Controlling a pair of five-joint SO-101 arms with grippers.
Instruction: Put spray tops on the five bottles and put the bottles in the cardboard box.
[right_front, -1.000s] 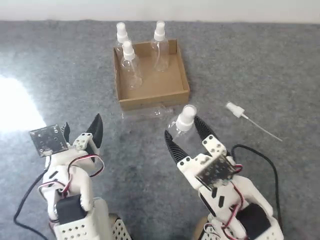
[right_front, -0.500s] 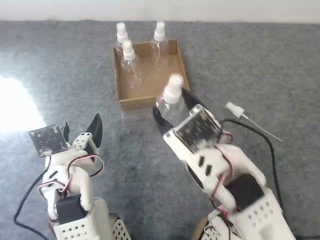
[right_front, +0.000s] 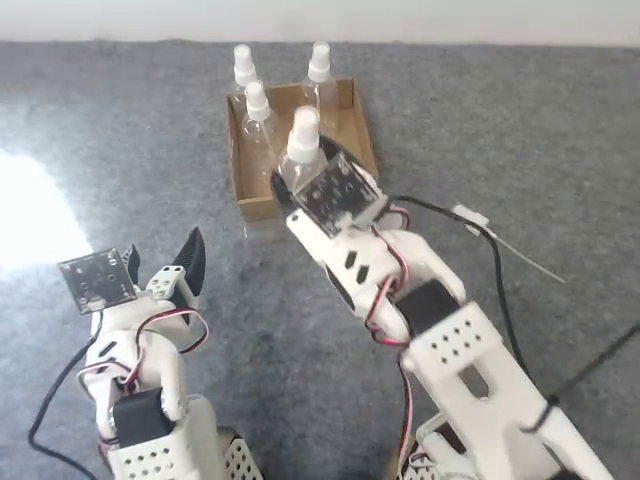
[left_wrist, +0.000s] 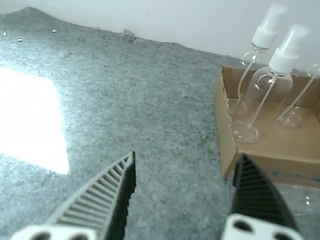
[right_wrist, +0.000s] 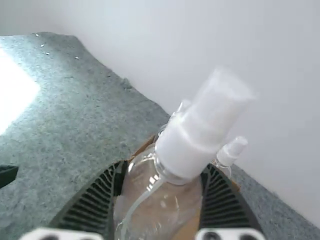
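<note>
The right gripper (right_wrist: 162, 175) is pinching a clear bottle (right_front: 300, 158) by its body, with one finger on each side. The white spray top (right_wrist: 210, 125) of this bottle stands up above the fingers. In the high view the bottle is upright over the front part of the cardboard box (right_front: 236, 150); I cannot tell if it touches the floor of the box.

Inside the box a second bottle (right_front: 258, 118) stands near the left wall and a third bottle (right_front: 320, 68) stands at the back wall, both with white tops. A fourth bottle (right_front: 243, 68) is at the back left corner; I cannot tell whether it is inside the box or just behind it. One more clear bottle, the lying bottle (left_wrist: 300, 192), is on the grey mat (right_front: 520, 120) just in front of the box.

A loose spray top (right_front: 470, 217) with a long thin tube lies on the mat to the right of the box, apart from it.

The left gripper (right_front: 163, 250) is spread wide with nothing between its fingers. It is above the mat, in front of the box and to its left, apart from it.
</note>
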